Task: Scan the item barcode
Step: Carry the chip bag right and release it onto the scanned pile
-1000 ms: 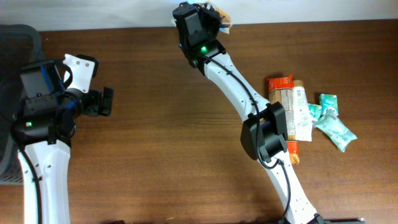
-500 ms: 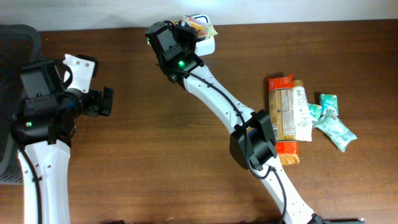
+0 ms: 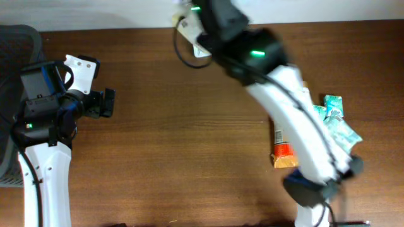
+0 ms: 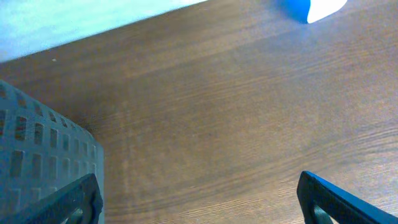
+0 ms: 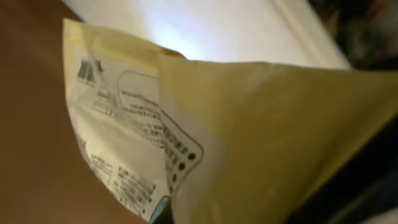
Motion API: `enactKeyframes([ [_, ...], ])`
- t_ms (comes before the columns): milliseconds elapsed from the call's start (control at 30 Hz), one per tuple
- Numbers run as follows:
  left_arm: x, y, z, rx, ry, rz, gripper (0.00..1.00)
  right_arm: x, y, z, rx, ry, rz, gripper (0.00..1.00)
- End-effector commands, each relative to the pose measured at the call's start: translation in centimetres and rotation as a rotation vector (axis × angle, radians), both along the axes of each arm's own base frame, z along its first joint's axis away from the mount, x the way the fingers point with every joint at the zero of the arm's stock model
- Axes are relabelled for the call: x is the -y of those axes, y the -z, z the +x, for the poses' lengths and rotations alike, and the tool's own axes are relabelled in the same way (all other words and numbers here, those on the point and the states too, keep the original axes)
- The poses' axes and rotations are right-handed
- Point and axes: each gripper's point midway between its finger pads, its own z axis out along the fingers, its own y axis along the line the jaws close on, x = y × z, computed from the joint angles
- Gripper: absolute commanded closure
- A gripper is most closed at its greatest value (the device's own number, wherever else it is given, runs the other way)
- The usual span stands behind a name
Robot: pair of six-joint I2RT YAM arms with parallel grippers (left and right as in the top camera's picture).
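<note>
The item is a yellow packet (image 5: pixel 267 118) with small black print on a pale panel, and it fills the right wrist view. My right gripper (image 3: pixel 194 15) is shut on it at the table's back edge, blurred by motion. I cannot make out a barcode among the print. A white device (image 3: pixel 191 31) lies just below that gripper; the left wrist view shows it as white and blue (image 4: pixel 309 7). My left gripper (image 3: pixel 108 103) stands open over bare wood at the left, with nothing between its fingers (image 4: pixel 334 198).
A pile of snack packets lies at the right: an orange bar (image 3: pixel 283 152) and teal packets (image 3: pixel 339 126), partly under the right arm (image 3: pixel 297 120). A grey plastic basket (image 4: pixel 37 155) stands at the table's left edge.
The right arm has swung: its elbow moved to the right over the snack pile, while the gripper stayed at the back edge with the packet. The left arm has not moved.
</note>
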Motion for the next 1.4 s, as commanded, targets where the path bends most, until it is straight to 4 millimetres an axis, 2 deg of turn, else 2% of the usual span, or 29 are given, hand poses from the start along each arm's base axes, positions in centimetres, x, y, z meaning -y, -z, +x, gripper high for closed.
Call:
enactKeyframes([
  [0, -0.1, -0.5, -0.1, 0.016, 0.009, 0.014, 0.01, 5.5, -2.6, -4.1, -0.079, 0.260, 0.419, 0.96],
  [33, -0.1, -0.5, -0.1, 0.016, 0.008, 0.014, 0.01, 9.1, -2.3, -6.2, -0.135, 0.379, 0.467, 0.96],
  [100, -0.1, -0.5, -0.1, 0.016, 0.008, 0.014, 0.01, 12.5, -0.6, -8.3, -0.255, 0.459, 0.486, 0.96],
  [133, -0.1, -0.5, -0.1, 0.016, 0.008, 0.014, 0.01, 14.9, 1.0, -9.5, -0.355, 0.524, 0.496, 0.96],
  [167, -0.1, -0.5, -0.1, 0.016, 0.008, 0.014, 0.01, 16.0, 1.8, -9.3, -0.395, 0.546, 0.519, 0.96],
  [267, -0.1, -0.5, -0.1, 0.016, 0.008, 0.014, 0.01, 18.7, 6.2, -9.1, -0.598, 0.559, 0.614, 0.96],
  [400, -0.1, -0.5, -0.1, 0.016, 0.008, 0.014, 0.01, 22.8, 14.0, -10.7, -0.845, 0.661, 0.620, 0.96],
  [467, -0.1, -0.5, -0.1, 0.016, 0.008, 0.014, 0.01, 24.6, 16.4, -11.2, -0.887, 0.717, 0.620, 0.96],
  [500, -0.1, -0.5, -0.1, 0.016, 0.008, 0.014, 0.01, 26.1, 18.3, -11.6, -0.911, 0.762, 0.635, 0.95],
  [533, -0.1, -0.5, -0.1, 0.016, 0.008, 0.014, 0.01, 27.0, 19.3, -11.7, -0.916, 0.790, 0.646, 0.91],
  [567, -0.1, -0.5, -0.1, 0.016, 0.008, 0.014, 0.01, 28.4, 19.9, -11.9, -0.908, 0.828, 0.653, 0.81],
  [633, -0.1, -0.5, -0.1, 0.016, 0.008, 0.014, 0.01, 29.8, 20.1, -12.0, -0.888, 0.865, 0.668, 0.52],
  [700, -0.1, -0.5, -0.1, 0.016, 0.008, 0.014, 0.01, 30.4, 19.6, -11.9, -0.868, 0.874, 0.700, 0.39],
  [733, -0.1, -0.5, -0.1, 0.016, 0.008, 0.014, 0.01, 30.5, 19.2, -11.8, -0.858, 0.872, 0.704, 0.36],
  [767, -0.1, -0.5, -0.1, 0.016, 0.008, 0.014, 0.01, 30.5, 18.7, -11.7, -0.847, 0.869, 0.704, 0.33],
  [800, -0.1, -0.5, -0.1, 0.016, 0.008, 0.014, 0.01, 30.0, 16.3, -11.3, -0.802, 0.834, 0.711, 0.31],
  [833, -0.1, -0.5, -0.1, 0.016, 0.008, 0.014, 0.01, 28.6, 13.2, -10.7, -0.746, 0.752, 0.721, 0.30],
  [900, -0.1, -0.5, -0.1, 0.016, 0.008, 0.014, 0.01, 25.1, 8.9, -10.4, -0.685, 0.570, 0.733, 0.30],
  [967, -0.1, -0.5, -0.1, 0.016, 0.008, 0.014, 0.01, 20.6, 4.5, -10.4, -0.599, 0.374, 0.735, 0.30],
  [1033, -0.1, -0.5, -0.1, 0.016, 0.008, 0.014, 0.01, 15.9, 0.8, -11.8, -0.523, 0.204, 0.700, 0.27],
  [1067, -0.1, -0.5, -0.1, 0.016, 0.008, 0.014, 0.01, 14.3, -0.4, -12.5, -0.502, 0.146, 0.691, 0.16],
  [1100, -0.1, -0.5, -0.1, 0.016, 0.008, 0.014, 0.01, 12.3, -1.7, -13.7, -0.477, 0.071, 0.677, 0.01],
  [1133, -0.1, -0.5, -0.1, 0.016, 0.008, 0.014, 0.01, 9.7, -3.5, -15.8, -0.444, -0.033, 0.655, 0.01],
  [1267, -0.1, -0.5, -0.1, 0.016, 0.008, 0.015, 0.01, 6.8, -5.9, -20.1, -0.400, -0.191, 0.641, 0.01],
  [1367, -0.1, -0.5, -0.1, 0.016, 0.008, 0.014, 0.01, 6.5, -6.1, -20.6, -0.400, -0.205, 0.639, 0.01],
])
